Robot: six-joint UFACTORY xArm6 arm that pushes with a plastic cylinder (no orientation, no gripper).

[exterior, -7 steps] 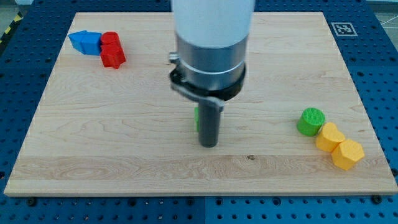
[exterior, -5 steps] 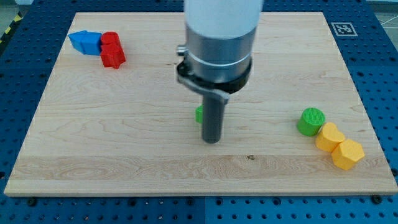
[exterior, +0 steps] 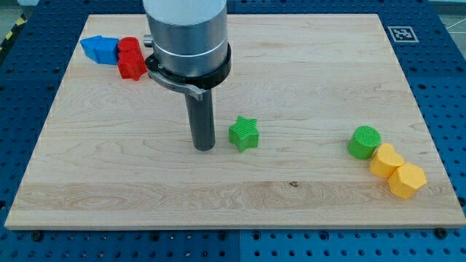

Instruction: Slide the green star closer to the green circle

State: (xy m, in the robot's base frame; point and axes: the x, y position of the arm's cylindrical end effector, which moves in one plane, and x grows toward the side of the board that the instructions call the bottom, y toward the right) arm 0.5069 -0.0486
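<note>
The green star [exterior: 244, 134] lies near the middle of the wooden board [exterior: 306, 65]. The green circle [exterior: 363, 142], a ribbed round block, sits far to the view's right, well apart from the star. My tip [exterior: 203, 148] rests on the board just to the view's left of the star, with a small gap between them. The rod rises from the tip into the wide grey arm body above.
A yellow heart touches the green circle at its lower right, and a yellow hexagon touches the heart. A blue block [exterior: 100, 49] and a red block [exterior: 131, 58] sit together at the view's top left. A marker tag [exterior: 401, 33] is at the board's top right corner.
My tip has moved from in front of the star to its left side. The star, earlier mostly hidden behind the rod, now shows in full at about the same place.
</note>
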